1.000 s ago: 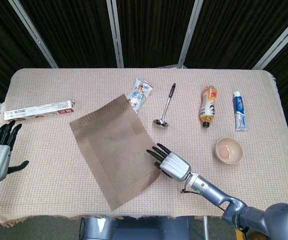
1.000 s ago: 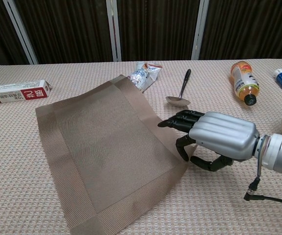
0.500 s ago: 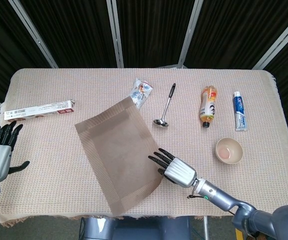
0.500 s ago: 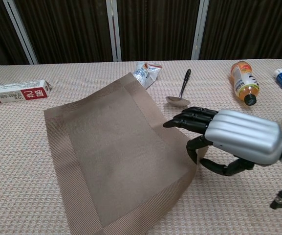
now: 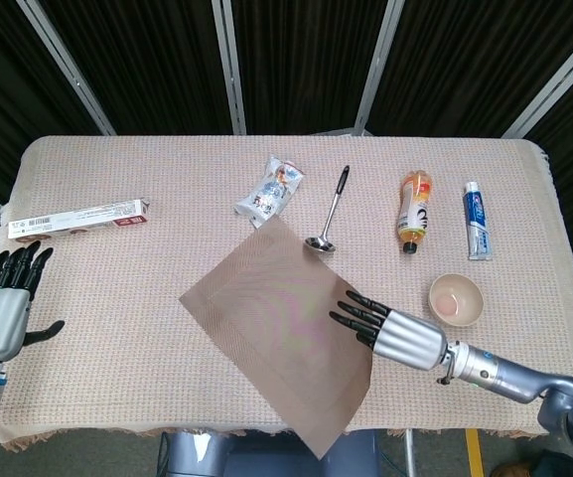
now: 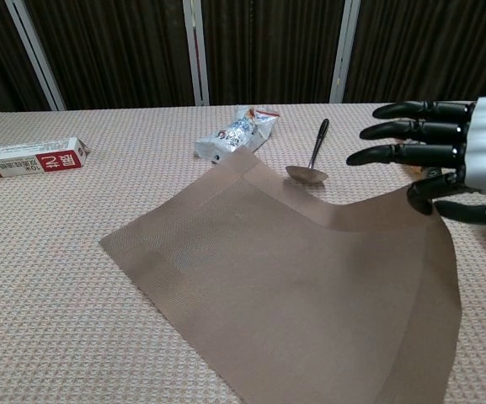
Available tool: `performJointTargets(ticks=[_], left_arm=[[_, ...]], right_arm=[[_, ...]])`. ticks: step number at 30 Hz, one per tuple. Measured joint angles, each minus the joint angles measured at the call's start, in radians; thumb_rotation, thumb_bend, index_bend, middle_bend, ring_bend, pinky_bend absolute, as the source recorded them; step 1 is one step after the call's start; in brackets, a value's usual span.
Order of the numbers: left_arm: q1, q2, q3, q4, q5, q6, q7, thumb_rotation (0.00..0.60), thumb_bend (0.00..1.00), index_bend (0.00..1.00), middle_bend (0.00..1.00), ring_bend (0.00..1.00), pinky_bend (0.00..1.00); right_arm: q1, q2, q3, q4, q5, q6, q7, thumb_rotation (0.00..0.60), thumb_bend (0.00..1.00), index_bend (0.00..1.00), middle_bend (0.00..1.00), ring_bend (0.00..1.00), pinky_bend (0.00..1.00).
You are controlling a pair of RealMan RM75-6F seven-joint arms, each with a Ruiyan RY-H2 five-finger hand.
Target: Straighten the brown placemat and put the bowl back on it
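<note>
currently gripping the brown placemat point(image 5: 286, 333) by its right edge with the right hand point(image 5: 390, 333), thumb under and fingers point(image 6: 398, 130) stretched above, that edge lifted clear of the table point(image 5: 117, 298) so the sheet sags in a curve toward its far corner. lying skewed, one corner pointing at the snack packet point(image 5: 271, 189) and another hanging past the near table edge. bowl point(image 5: 455, 299) sitting just right of the held edge, off the mat, upright and seemingly empty. left hand point(image 5: 3, 313) idle at the far left rim, fingers apart, holding nothing.

to do this step well: probably keep the pinch low and drag rather than lift, swing the held edge until the long sides run parallel with the table front, then lay the sheet down from the far corner forward so no fold gets trapped. likely best to pull the overhanging corner back onto the cloth before letting go.

room to work: spoon point(image 5: 328, 214) touching or nearly touching the far corner, packet just beside it, so little slack upward. bowl close on the right, easy to knock with the wrist. bottle point(image 5: 414, 211) and toothpaste tube point(image 5: 477, 221) well apart behind the bowl. open cloth to the left, between mat and long box point(image 5: 72, 218), offering the safest direction for sliding.
</note>
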State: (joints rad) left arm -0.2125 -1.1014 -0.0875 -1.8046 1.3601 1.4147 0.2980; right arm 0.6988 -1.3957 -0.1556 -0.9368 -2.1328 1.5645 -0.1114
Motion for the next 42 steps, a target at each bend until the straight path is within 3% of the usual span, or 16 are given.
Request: performJointTargets(ticks=[12, 13, 14, 16, 17, 18, 22, 28, 34, 42], left_arm=[[-0.003, -0.008, -0.004, 0.013, -0.015, -0.01, 0.008, 0.6, 0.0, 0.0, 0.0, 0.0, 0.0], [-0.003, -0.008, -0.003, 0.013, -0.015, -0.011, 0.009, 0.6, 0.0, 0.0, 0.0, 0.0, 0.0], [-0.004, -0.009, -0.002, 0.014, -0.015, -0.013, 0.009, 0.6, 0.0, 0.0, 0.0, 0.0, 0.0], [-0.004, -0.01, 0.0, 0.015, -0.013, -0.015, 0.01, 0.6, 0.0, 0.0, 0.0, 0.0, 0.0], [-0.004, -0.01, 0.001, 0.016, -0.011, -0.016, 0.011, 0.6, 0.0, 0.0, 0.0, 0.0, 0.0], [-0.005, -0.011, 0.003, 0.017, -0.008, -0.017, 0.012, 0.6, 0.0, 0.0, 0.0, 0.0, 0.0], [-0.007, -0.012, 0.01, 0.02, 0.006, -0.024, 0.012, 0.6, 0.0, 0.0, 0.0, 0.0, 0.0], [-0.024, -0.016, 0.022, 0.04, 0.05, -0.052, -0.013, 0.6, 0.0, 0.0, 0.0, 0.0, 0.0], [-0.065, -0.043, 0.026, 0.086, 0.091, -0.1, -0.024, 0.6, 0.0, 0.01, 0.0, 0.0, 0.0], [-0.189, -0.126, 0.028, 0.234, 0.2, -0.225, -0.089, 0.6, 0.0, 0.19, 0.0, 0.0, 0.0]], right_arm=[[0.114, -0.047, 0.045, 0.27, 0.004, -0.088, -0.037, 0.6, 0.46, 0.68, 0.06, 0.0, 0.0], [0.119, -0.056, 0.046, 0.288, 0.005, -0.092, -0.039, 0.6, 0.45, 0.64, 0.05, 0.0, 0.0], [0.125, -0.067, 0.046, 0.311, 0.008, -0.097, -0.042, 0.6, 0.41, 0.47, 0.03, 0.0, 0.0], [0.129, -0.081, 0.048, 0.34, 0.016, -0.104, -0.044, 0.6, 0.19, 0.11, 0.0, 0.0, 0.0], [0.129, -0.087, 0.051, 0.355, 0.027, -0.107, -0.046, 0.6, 0.12, 0.04, 0.0, 0.0, 0.0], [0.126, -0.091, 0.055, 0.361, 0.038, -0.11, -0.048, 0.6, 0.03, 0.0, 0.0, 0.0, 0.0], [0.097, -0.101, 0.093, 0.362, 0.114, -0.114, -0.056, 0.6, 0.0, 0.0, 0.0, 0.0, 0.0], [-0.001, -0.074, 0.168, 0.224, 0.276, -0.094, -0.001, 0.6, 0.0, 0.0, 0.0, 0.0, 0.0], [-0.114, 0.019, 0.209, -0.057, 0.432, -0.099, 0.062, 0.6, 0.0, 0.0, 0.0, 0.0, 0.0], [-0.279, 0.192, 0.212, -0.441, 0.607, -0.114, 0.106, 0.6, 0.0, 0.0, 0.0, 0.0, 0.0]])
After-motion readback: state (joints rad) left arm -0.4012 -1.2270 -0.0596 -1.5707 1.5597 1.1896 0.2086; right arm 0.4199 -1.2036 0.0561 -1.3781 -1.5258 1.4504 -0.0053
